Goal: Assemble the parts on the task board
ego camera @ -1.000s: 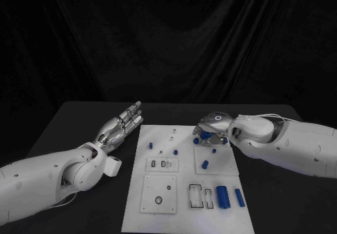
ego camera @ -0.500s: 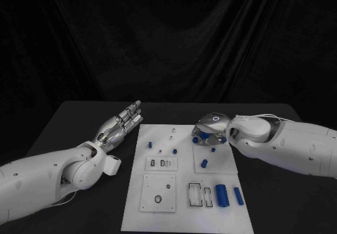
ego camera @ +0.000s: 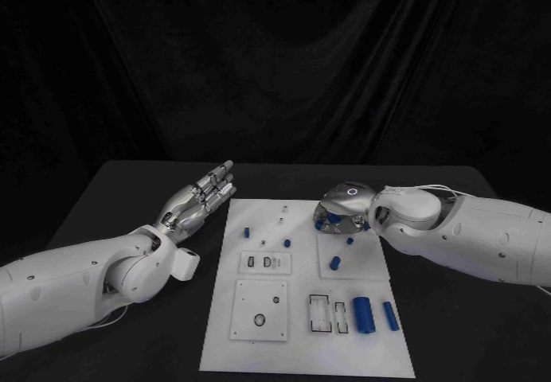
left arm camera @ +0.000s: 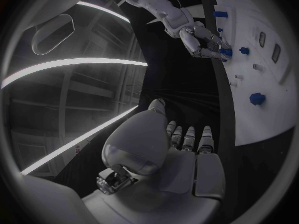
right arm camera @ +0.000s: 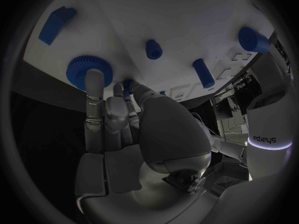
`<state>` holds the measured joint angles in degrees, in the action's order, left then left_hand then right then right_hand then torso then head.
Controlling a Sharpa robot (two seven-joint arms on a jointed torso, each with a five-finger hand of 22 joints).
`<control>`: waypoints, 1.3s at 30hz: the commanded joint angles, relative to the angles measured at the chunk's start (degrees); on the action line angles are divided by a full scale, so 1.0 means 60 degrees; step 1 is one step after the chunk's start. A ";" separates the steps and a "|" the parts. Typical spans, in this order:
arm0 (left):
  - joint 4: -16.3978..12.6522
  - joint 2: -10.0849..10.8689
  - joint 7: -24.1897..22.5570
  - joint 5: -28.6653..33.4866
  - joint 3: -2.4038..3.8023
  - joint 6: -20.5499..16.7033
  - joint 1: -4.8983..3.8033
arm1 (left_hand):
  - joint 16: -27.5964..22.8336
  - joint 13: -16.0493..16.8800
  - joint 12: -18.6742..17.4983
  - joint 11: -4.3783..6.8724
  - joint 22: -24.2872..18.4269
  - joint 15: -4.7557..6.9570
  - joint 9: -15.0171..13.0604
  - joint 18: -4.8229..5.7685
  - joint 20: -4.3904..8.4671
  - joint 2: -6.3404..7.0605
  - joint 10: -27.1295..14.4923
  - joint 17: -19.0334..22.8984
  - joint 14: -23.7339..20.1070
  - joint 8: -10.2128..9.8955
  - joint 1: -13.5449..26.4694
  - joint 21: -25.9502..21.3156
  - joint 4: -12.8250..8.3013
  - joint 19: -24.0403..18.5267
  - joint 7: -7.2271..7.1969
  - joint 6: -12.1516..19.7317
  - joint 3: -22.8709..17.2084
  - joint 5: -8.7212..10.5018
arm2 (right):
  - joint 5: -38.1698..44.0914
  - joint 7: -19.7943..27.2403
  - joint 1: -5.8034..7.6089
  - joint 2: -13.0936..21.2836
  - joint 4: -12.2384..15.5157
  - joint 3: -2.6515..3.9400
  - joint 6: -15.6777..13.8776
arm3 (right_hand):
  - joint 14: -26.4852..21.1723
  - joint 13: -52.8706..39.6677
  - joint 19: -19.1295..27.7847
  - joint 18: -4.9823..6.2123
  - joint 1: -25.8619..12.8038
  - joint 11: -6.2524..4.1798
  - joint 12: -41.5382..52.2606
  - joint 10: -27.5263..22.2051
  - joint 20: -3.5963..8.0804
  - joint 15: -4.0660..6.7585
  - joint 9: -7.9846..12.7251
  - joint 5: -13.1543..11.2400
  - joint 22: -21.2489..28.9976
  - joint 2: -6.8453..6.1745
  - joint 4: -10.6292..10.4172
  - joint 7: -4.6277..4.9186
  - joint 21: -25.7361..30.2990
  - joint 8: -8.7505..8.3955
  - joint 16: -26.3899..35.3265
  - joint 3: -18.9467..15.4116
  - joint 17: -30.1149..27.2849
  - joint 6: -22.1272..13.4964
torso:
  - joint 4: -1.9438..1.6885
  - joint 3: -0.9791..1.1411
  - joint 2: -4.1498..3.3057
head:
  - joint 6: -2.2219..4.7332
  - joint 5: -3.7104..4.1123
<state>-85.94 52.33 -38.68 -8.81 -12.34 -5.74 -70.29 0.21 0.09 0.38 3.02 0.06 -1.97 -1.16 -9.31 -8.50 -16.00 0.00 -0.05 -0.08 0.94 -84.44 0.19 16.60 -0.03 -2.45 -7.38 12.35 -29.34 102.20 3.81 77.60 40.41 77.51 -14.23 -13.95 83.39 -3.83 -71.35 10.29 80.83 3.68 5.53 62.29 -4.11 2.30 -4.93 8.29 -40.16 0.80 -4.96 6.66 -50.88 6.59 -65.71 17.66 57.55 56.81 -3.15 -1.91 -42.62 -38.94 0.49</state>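
Note:
The white task board (ego camera: pixel 368 350) lies mid-table with blue parts on it. My right hand (ego camera: pixel 342 210) hovers over its far right corner, fingers curled down. There the thumb and fingers pinch a small blue part (right arm camera: pixel 127 84), and one fingertip (right arm camera: pixel 93 77) lies over a blue gear (right arm camera: pixel 79 69). The same hand (left arm camera: pixel 202 39) appears across the board in the left wrist view, with a blue piece (left arm camera: pixel 225 51) at its fingertips. My left hand (ego camera: pixel 201 199) is flat and open beside the board's far left edge, holding nothing.
Blue pegs (ego camera: pixel 246 233) (ego camera: pixel 287 239) (ego camera: pixel 335 263) stand on the board's far half. Two blue cylinders (ego camera: pixel 363 315) (ego camera: pixel 390 316) lie near the slotted plates at the near right. Two blue pegs sit on the near side of the right hand.
My right hand has drawn a little toward the board's far edge, still curled over the blue parts. The left hand has kept its open pose.

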 commanded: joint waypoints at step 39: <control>0.0044 -0.0095 -0.0002 -0.0018 0.0007 0.0268 -0.0013 | -0.0035 -0.0015 -0.0063 -0.0204 -0.0010 -0.0197 -0.0036 -0.0156 -0.0236 -0.0055 -0.0001 0.0009 0.0013 0.0097 -0.0381 -0.0032 -0.0095 0.0005 0.0284 -0.0235 -0.0356 -0.0245 | -0.1230 -0.0280 0.0362 -0.2204 -0.1892 0.0022 -0.0433 | 0.0175 0.0044 -0.0052 -0.0309 0.0072 0.0117 -0.0345 0.0822 -0.0186 -0.0287 -0.0294 -0.0350 -0.1084 -0.0157 0.0141 0.0133 -0.0711 0.0069 -0.0208 0.0337 0.0297 0.0497 | -0.0086 0.0025 -0.0091 | -0.0143 -0.0077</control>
<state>-85.61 51.89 -38.20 -8.85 -12.34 -4.92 -70.29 0.21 0.06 0.38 2.24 0.08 -2.79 -1.31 -9.30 -9.53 -16.18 -0.01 -0.09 -0.08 1.17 -86.13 0.19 16.12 0.16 -1.01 -8.82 10.47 -30.47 94.99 3.97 79.95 27.28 66.36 -14.14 -17.21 84.09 -3.63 -71.66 9.38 81.27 4.31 3.82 67.36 -5.02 0.95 -4.96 5.95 -46.62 0.12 -3.86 8.09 -54.82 7.36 -66.82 19.67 59.29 59.27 -3.58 -1.80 -42.99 -39.82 -0.05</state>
